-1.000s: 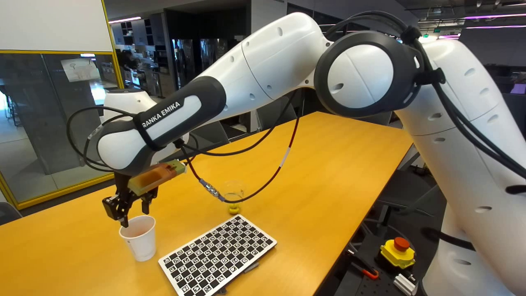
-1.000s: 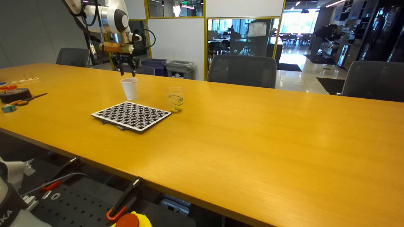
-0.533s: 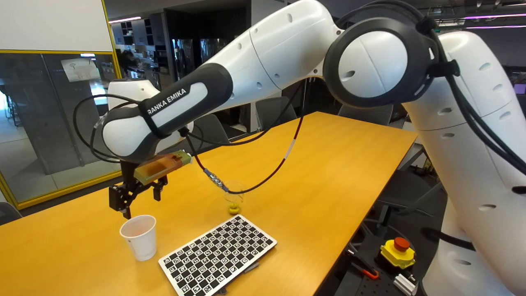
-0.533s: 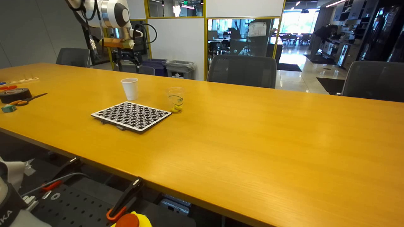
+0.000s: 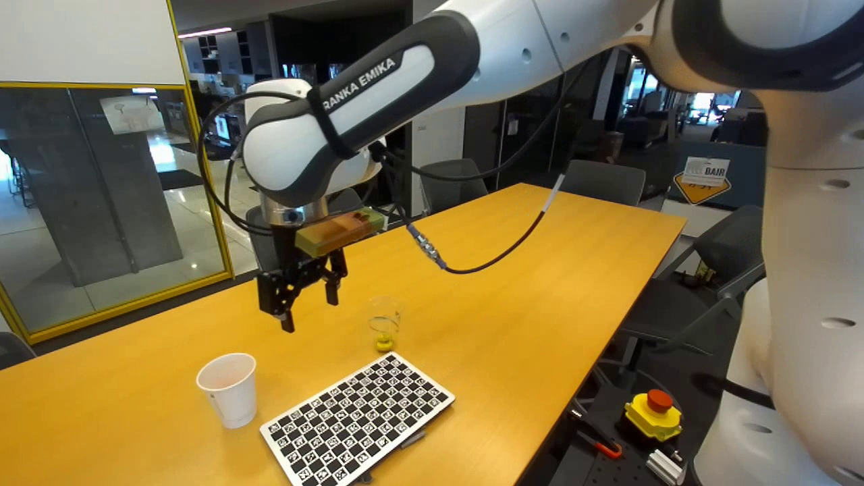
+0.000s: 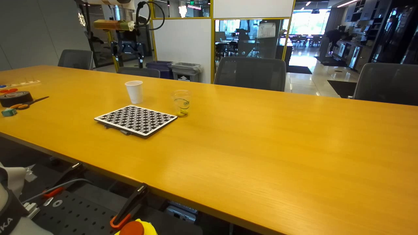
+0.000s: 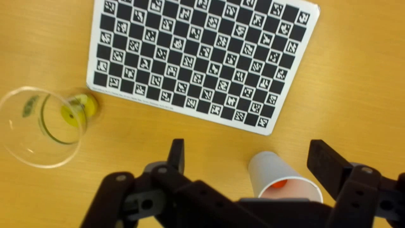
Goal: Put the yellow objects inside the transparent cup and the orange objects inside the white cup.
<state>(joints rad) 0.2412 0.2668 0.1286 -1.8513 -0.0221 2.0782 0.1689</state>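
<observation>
In an exterior view: table (image 6: pixel 277 156), wood-coloured. Board (image 6: pixel 137 119), black-and-white checkered, lying flat between far and near edges of the surface. Toward the surface's left end: tape roll (image 6: pixel 15 98), black; scissors (image 6: pixel 31 102), orange-handled, just beside it; green block (image 6: pixel 9 112), closer to the near edge; pale pegged strip (image 6: pixel 26 84), closer to the far edge. Beyond the far edge: chairs (image 6: pixel 250 74); purple bin (image 6: pixel 165 70) and grey bin (image 6: pixel 193 75), side by side. At the near edge: clamp (image 6: pixel 131 203), red-handled.

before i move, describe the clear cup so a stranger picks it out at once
On the table lies a checkered board. Beside one of its corners stands the clear cup: see-through, with yellow pieces inside, unlike the opaque white cup.
</observation>
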